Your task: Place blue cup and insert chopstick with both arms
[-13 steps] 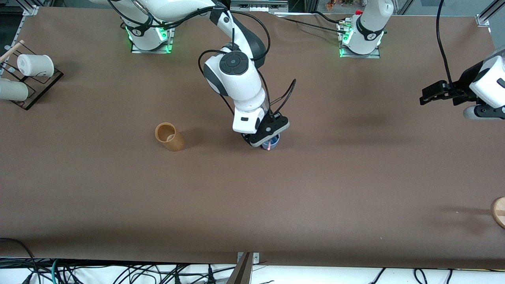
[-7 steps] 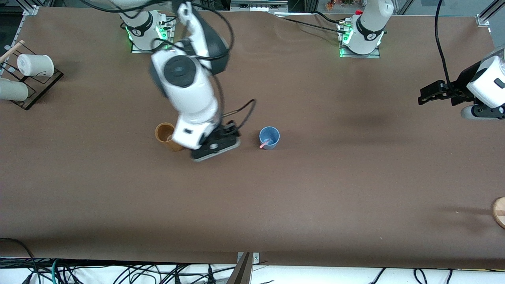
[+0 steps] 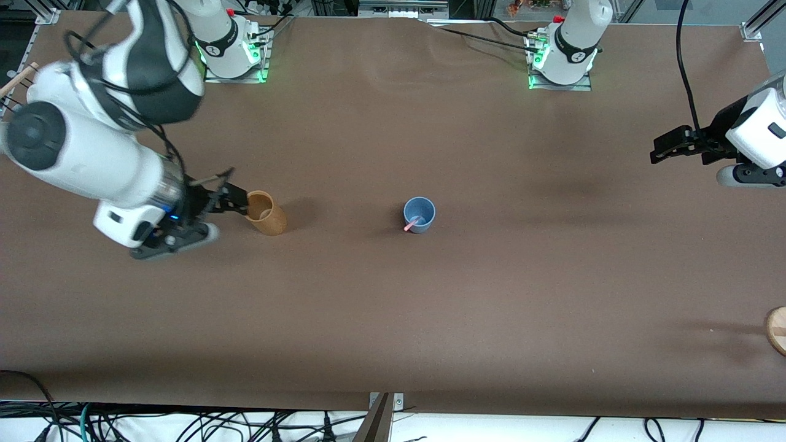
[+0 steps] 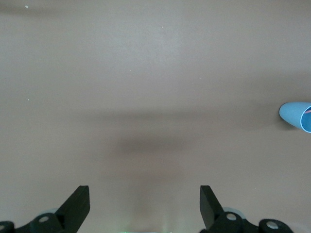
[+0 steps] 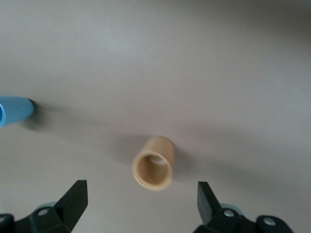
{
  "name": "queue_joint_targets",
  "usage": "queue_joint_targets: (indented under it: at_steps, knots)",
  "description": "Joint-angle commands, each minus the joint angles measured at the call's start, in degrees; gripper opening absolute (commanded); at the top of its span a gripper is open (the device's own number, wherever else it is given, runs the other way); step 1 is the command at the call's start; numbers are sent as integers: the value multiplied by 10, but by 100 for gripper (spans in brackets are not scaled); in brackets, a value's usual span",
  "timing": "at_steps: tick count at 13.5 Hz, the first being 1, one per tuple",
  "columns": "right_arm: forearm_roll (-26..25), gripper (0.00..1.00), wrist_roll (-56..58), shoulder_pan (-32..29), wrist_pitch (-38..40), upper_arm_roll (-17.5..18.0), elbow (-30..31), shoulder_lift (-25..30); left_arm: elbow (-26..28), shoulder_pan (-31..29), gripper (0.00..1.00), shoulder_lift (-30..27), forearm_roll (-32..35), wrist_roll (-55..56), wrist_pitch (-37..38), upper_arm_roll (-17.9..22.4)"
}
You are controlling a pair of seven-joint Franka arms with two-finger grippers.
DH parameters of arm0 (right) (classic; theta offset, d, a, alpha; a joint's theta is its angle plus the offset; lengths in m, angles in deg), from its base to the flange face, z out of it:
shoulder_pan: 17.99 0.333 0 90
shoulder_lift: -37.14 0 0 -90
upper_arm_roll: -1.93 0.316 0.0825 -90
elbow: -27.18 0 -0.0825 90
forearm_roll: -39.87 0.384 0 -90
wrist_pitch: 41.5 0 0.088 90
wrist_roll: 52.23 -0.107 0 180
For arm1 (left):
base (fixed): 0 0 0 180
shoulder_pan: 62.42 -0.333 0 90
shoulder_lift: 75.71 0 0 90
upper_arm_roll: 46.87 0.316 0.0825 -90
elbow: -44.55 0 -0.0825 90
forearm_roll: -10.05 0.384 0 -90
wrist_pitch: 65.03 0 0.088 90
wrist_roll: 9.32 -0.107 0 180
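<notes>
The blue cup (image 3: 420, 213) stands upright mid-table with the pink chopstick (image 3: 411, 224) in it, its end leaning over the rim. Nothing holds either. My right gripper (image 3: 236, 201) is open and empty, high over the table beside the tan cup (image 3: 265, 213), toward the right arm's end. In the right wrist view the open gripper (image 5: 140, 199) faces the tan cup (image 5: 153, 164), with the blue cup (image 5: 13, 110) at the edge. My left gripper (image 3: 658, 150) is open and empty, waiting at the left arm's end. Its wrist view (image 4: 143, 194) shows the blue cup (image 4: 295, 115) at the edge.
The right arm's bulk covers the cup rack at the right arm's end; only a wooden stick (image 3: 18, 77) of it shows. A round wooden piece (image 3: 777, 329) lies at the table's edge at the left arm's end, nearer the front camera.
My right gripper has let go of the chopstick in the blue cup and swung away toward the right arm's end, past the tan cup. The left arm has barely moved.
</notes>
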Motion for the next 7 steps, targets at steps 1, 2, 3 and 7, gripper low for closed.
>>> queue_joint_targets:
  at_steps: [1, 2, 3, 7]
  knots:
    - [-35, 100, 13, -37, -8, 29, 143, 132, 4, 1, 100, -4, -13, -13, -5, 3]
    - [-41, 100, 15, -57, -7, 47, 165, 158, 4, 0, 100, -4, -13, -13, -5, 3]
    - [-47, 100, 19, -63, -1, 49, 172, 172, 4, 0, 100, -4, -13, -12, -6, 3]
    - [-64, 100, 21, -63, 39, 46, 141, 168, 4, 0, 100, -4, -13, -12, -5, 3]
